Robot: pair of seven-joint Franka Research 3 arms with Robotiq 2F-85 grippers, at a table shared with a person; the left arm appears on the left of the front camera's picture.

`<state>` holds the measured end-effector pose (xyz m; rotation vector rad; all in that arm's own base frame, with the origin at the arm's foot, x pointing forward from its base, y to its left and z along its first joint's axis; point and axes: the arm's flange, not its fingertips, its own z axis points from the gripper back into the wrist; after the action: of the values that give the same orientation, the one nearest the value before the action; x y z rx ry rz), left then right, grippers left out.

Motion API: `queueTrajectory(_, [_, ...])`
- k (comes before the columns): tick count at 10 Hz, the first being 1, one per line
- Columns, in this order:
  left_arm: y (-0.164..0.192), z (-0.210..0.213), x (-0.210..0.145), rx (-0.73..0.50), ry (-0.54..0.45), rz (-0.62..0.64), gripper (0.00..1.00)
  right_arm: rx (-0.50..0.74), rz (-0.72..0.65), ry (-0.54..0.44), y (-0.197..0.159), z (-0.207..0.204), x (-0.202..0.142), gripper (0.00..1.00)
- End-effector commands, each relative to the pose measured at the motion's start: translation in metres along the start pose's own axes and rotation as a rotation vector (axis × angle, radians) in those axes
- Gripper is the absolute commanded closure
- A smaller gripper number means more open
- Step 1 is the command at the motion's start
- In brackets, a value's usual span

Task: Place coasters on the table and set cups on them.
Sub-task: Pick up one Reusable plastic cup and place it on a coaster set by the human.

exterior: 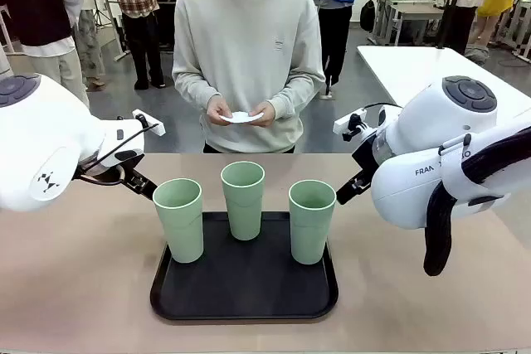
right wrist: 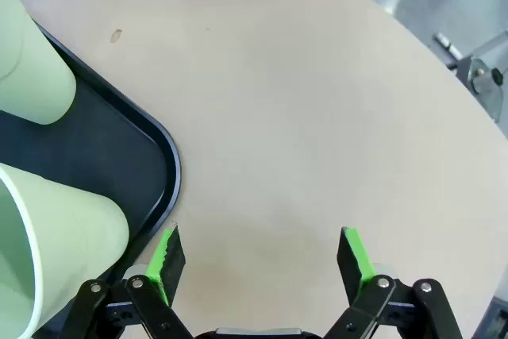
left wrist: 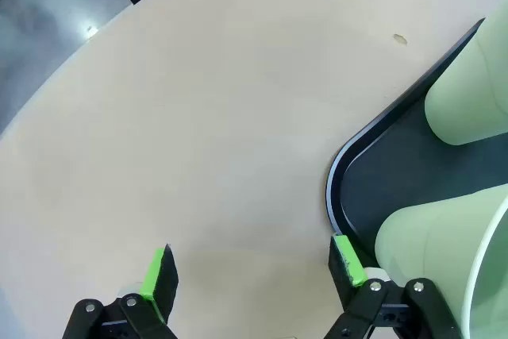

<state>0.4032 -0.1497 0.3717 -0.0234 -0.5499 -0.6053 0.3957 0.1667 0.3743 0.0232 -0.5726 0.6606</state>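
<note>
Three pale green cups (exterior: pixel 179 218) (exterior: pixel 243 198) (exterior: pixel 312 220) stand upright on a black tray (exterior: pixel 241 300) in the middle of the tan table (exterior: pixel 75 279). Across the table, a person holds white coasters (exterior: pixel 242 117) in both hands at waist height. My left gripper (left wrist: pixel 251 256) hangs open over bare tabletop just left of the tray, with the nearest cup (left wrist: pixel 432 252) beside its right finger. Open too, my right gripper (right wrist: pixel 260 242) hovers over the table to the right of the tray, a cup (right wrist: pixel 63 252) close to its left finger. Neither holds anything.
The tray's raised rim (left wrist: pixel 333 188) lies close to both grippers. Bare tabletop stretches on either side of the tray and in front of the person. A white table (exterior: pixel 423 64) stands at the back right, and other people are farther off.
</note>
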Motion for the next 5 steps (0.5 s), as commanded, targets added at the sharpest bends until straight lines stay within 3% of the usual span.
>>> queueTrajectory(1, [-0.0001, 0.0, 0.0, 0.0, 0.0, 0.0, 0.0, 0.0, 0.0, 0.0, 0.0, 0.0, 0.0, 0.0])
queueTrajectory(5, [-0.0001, 0.0, 0.0, 0.0, 0.0, 0.0, 0.0, 0.0, 0.0, 0.0, 0.0, 0.0, 0.0, 0.0])
